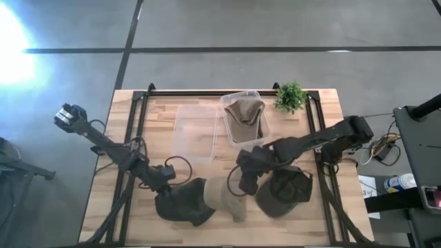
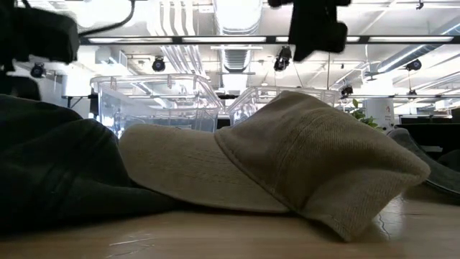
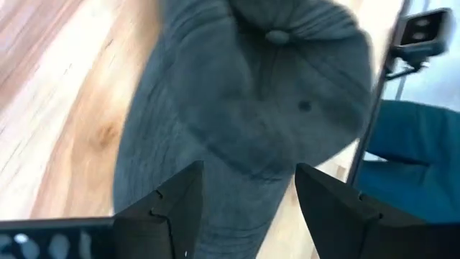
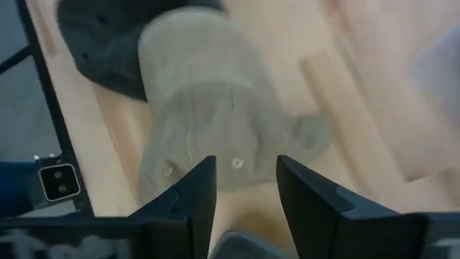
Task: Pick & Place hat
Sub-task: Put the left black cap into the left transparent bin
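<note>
Three caps lie on the wooden table near its front edge: a dark grey cap (image 1: 186, 203) on the left, a tan cap (image 1: 224, 196) in the middle with its brim overlapping the grey one, and a dark green cap (image 1: 286, 193) on the right. My left gripper (image 3: 244, 208) is open just over the dark grey cap (image 3: 244, 108), one finger on either side of its brim end. My right gripper (image 4: 244, 194) is open above the table between the tan cap (image 4: 208, 101) and the green cap, with nothing between its fingers. The low view shows the tan cap (image 2: 287, 158) resting on the table.
Two clear plastic bins stand at the back: one (image 1: 196, 134) has nothing in it, the other (image 1: 244, 103) holds another tan hat (image 1: 244, 118). A small green plant (image 1: 291, 96) stands at the back right. Black frame rails (image 1: 138, 131) run along the table's sides.
</note>
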Tool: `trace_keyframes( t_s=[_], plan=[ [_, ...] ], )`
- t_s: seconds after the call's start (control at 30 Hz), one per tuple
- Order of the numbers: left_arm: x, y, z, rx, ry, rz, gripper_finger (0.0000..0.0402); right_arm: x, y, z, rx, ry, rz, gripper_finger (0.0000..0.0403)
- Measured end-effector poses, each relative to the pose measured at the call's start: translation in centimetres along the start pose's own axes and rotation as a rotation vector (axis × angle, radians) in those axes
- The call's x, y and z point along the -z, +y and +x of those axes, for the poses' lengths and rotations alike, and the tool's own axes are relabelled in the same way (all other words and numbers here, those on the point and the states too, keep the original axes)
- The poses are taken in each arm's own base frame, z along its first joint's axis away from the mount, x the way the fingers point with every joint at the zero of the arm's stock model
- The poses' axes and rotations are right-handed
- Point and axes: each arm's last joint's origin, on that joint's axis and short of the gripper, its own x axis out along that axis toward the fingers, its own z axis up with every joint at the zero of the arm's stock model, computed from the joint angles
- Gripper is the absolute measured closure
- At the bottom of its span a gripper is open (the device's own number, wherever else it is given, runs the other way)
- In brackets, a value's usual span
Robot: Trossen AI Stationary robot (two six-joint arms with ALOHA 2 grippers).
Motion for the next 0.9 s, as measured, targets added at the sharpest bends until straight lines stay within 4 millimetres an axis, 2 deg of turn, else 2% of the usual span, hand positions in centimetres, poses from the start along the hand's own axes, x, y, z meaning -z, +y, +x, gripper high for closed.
trace_keyframes(
  t_s=[0.17,0.27,0.37,0.53,0.7,0.9],
  plan=[
    [1.2,-0.3,-0.1,0.025,0.038,-0.032,0.0190,0.6,0.3,2.9,0.000,0.070,0.037,0.0261],
    [1.5,-0.8,-0.2,0.032,-0.026,-0.045,0.0190,0.7,0.6,4.6,0.003,0.094,0.070,0.0265],
    [1.6,-0.4,-0.1,-0.024,-0.069,-0.087,0.0190,0.7,0.8,6.5,-0.028,0.132,0.105,0.0268],
    [3.4,0.1,-0.2,-0.115,0.011,-0.200,0.0190,0.6,1.7,9.2,-0.094,0.127,0.105,0.0268],
    [6.0,-0.4,-0.4,-0.120,0.054,-0.351,0.0190,0.6,1.8,10.5,-0.111,0.124,0.103,0.0272],
    [8.3,-0.6,-0.9,-0.110,-0.024,-0.549,0.0190,0.4,2.0,11.0,-0.132,0.102,0.077,0.0273]
  ],
)
